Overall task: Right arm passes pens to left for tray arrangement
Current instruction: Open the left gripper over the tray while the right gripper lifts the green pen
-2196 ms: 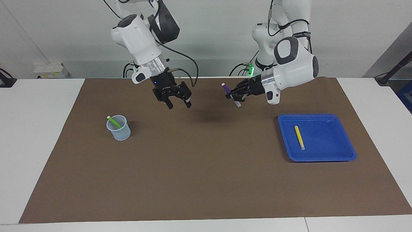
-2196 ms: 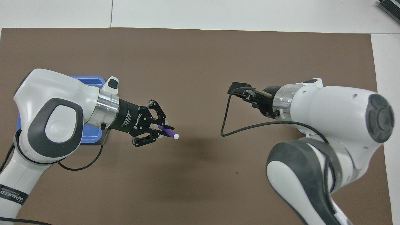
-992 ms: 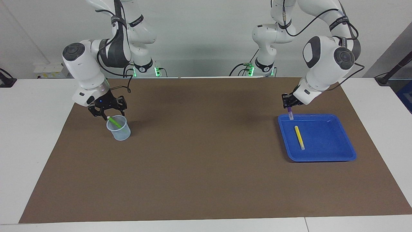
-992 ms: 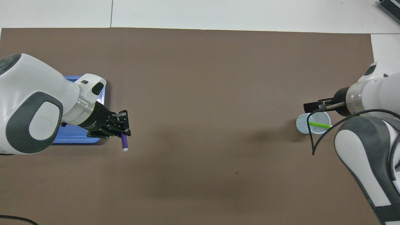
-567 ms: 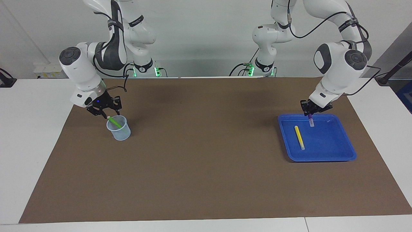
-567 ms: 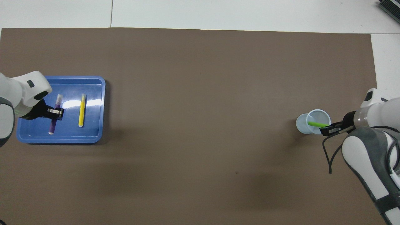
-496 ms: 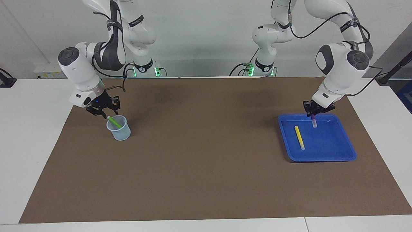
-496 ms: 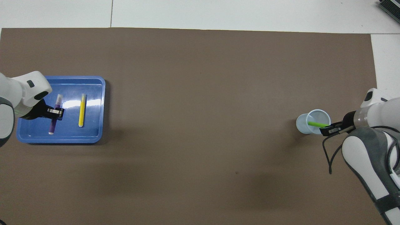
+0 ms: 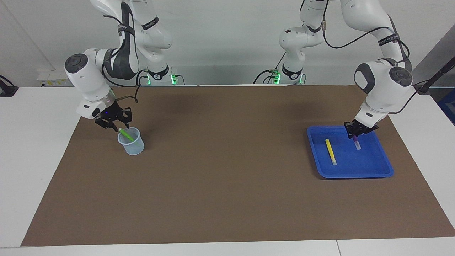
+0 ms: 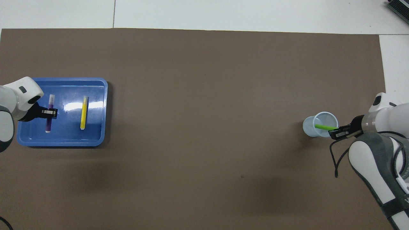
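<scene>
The blue tray [image 9: 369, 160] [image 10: 96, 129] lies toward the left arm's end of the table. A yellow pen [image 9: 331, 152] [image 10: 83, 112] lies flat in it. Beside that pen, my left gripper [image 9: 354, 135] [image 10: 48, 112] hangs low over the tray, shut on the purple pen [image 9: 357, 145] [image 10: 48, 124], which tilts whitish tip down. Whether the tip touches the tray floor I cannot tell. Toward the right arm's end, the green pen [image 9: 126, 135] [image 10: 323, 127] leans in a small translucent cup [image 9: 132, 146] [image 10: 314, 126]. My right gripper [image 9: 117, 126] [image 10: 335, 130] sits at that pen's upper end.
A brown mat [image 9: 227, 177] covers most of the white table. Cup and tray stand far apart at its two ends. A cable [image 10: 334, 159] loops from the right arm's wrist.
The left gripper has carried the purple pen from over the open mat to over the tray's floor, lower down. The right gripper has settled at the green pen's top and its jaws have narrowed.
</scene>
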